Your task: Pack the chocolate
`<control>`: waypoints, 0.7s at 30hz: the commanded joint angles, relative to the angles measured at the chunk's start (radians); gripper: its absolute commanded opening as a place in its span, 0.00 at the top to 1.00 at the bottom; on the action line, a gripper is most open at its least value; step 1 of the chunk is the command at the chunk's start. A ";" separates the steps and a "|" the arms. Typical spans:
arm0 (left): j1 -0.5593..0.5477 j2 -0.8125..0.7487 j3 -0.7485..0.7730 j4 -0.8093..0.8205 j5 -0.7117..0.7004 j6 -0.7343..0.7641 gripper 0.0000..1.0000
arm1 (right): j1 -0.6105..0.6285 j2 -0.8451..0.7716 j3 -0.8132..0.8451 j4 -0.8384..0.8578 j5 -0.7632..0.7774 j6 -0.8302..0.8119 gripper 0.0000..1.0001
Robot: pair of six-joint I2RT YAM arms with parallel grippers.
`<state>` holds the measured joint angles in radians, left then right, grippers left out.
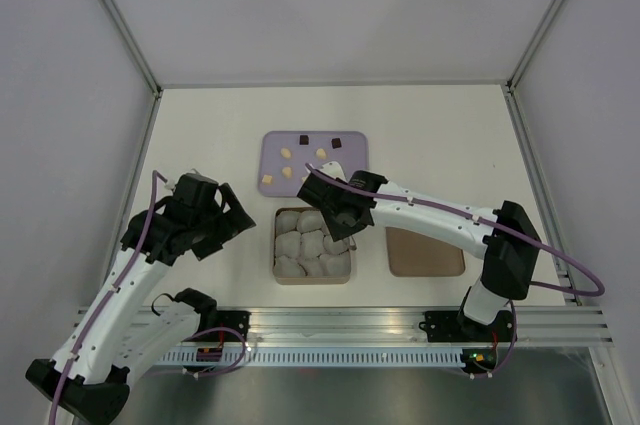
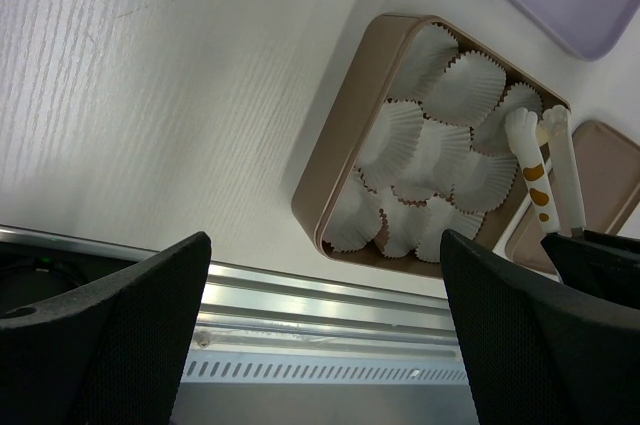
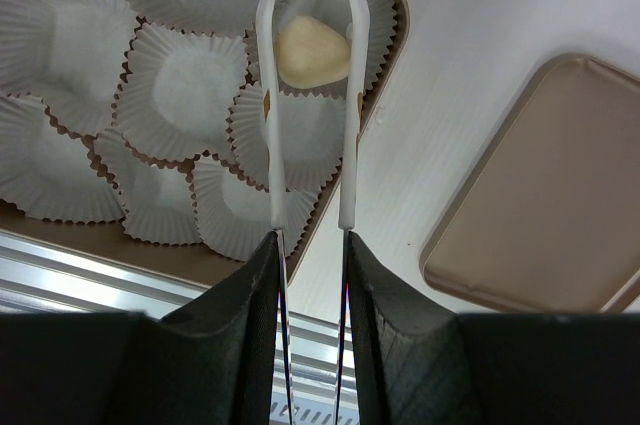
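Right gripper (image 1: 340,223) working tongs over the box (image 1: 312,280); left gripper (image 1: 232,225) spread fully apart, holding nothing.

Top view: the chocolate (image 1: 288,172), small cubes in pale cream and dark brown, lies scattered on the lavender tray (image 1: 275,142) just beyond the box; bare table separates the box from the brown lid (image 1: 425,252). Left wrist view: paper cups (image 2: 465,85) fill the box to its rim, and the tongs (image 2: 548,170) stand at one corner. Right wrist view: the fingers (image 3: 250,325), partly closed, clamp the tongs; a rounded cream cube (image 3: 312,50) sits between both tips over the corner cup, close to the rim.
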<state>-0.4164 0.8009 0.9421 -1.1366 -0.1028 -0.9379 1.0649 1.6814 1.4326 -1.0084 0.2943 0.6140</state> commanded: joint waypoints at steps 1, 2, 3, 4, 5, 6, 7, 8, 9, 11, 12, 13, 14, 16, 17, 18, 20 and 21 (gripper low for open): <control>0.004 -0.011 -0.005 0.003 -0.012 -0.027 0.00 | 0.006 0.008 -0.004 0.013 0.037 -0.002 0.76; 0.004 -0.011 -0.005 0.001 -0.011 -0.027 0.00 | 0.009 0.009 -0.004 0.011 0.037 -0.005 0.76; 0.004 -0.012 -0.006 0.003 -0.011 -0.025 0.00 | 0.009 0.014 -0.004 0.010 0.037 -0.005 0.76; 0.002 -0.014 -0.006 0.001 -0.012 -0.025 0.00 | 0.012 0.015 -0.004 0.005 0.039 -0.003 0.76; 0.002 -0.015 -0.006 0.003 -0.012 -0.025 0.01 | 0.013 0.018 -0.003 0.001 0.042 0.003 0.76; 0.004 -0.016 -0.006 0.001 -0.012 -0.029 0.00 | 0.015 0.018 -0.001 -0.009 0.048 0.007 0.77; 0.002 -0.016 -0.008 0.003 -0.012 -0.027 0.00 | 0.017 0.020 -0.001 -0.012 0.055 0.012 0.76; 0.004 -0.012 -0.008 0.001 -0.014 -0.027 0.00 | 0.021 0.020 -0.001 -0.013 0.055 0.018 0.76; 0.004 -0.014 -0.009 0.003 -0.014 -0.029 0.00 | 0.021 0.020 -0.004 -0.012 0.057 0.023 0.76; 0.002 -0.011 -0.011 0.003 -0.014 -0.027 0.00 | 0.024 0.023 -0.011 -0.004 0.054 0.023 0.77; 0.002 -0.011 -0.011 0.003 -0.014 -0.027 0.00 | 0.024 0.032 -0.011 -0.006 0.057 0.024 0.76; 0.002 -0.012 -0.011 0.003 -0.015 -0.027 0.00 | 0.024 0.035 -0.006 -0.009 0.058 0.024 0.77; 0.002 -0.012 -0.011 0.003 -0.015 -0.027 0.00 | 0.026 0.040 -0.005 -0.010 0.060 0.024 0.77; 0.002 -0.011 -0.011 0.006 -0.017 -0.024 0.00 | 0.027 0.046 -0.003 -0.009 0.066 0.032 0.77; 0.004 -0.009 -0.011 0.005 -0.017 -0.022 0.00 | 0.029 0.047 -0.003 -0.009 0.071 0.036 0.76; 0.004 -0.011 -0.011 0.005 -0.018 -0.022 0.00 | 0.030 0.052 -0.001 -0.012 0.074 0.039 0.77; 0.002 -0.011 -0.012 0.005 -0.017 -0.022 0.01 | 0.029 0.057 -0.001 -0.021 0.085 0.052 0.77; 0.004 -0.009 -0.012 0.003 -0.017 -0.021 0.00 | 0.030 0.057 -0.003 -0.021 0.088 0.055 0.77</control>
<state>-0.4164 0.7956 0.9310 -1.1362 -0.1036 -0.9379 1.0866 1.7359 1.4269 -1.0142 0.3382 0.6373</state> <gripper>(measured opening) 0.993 0.348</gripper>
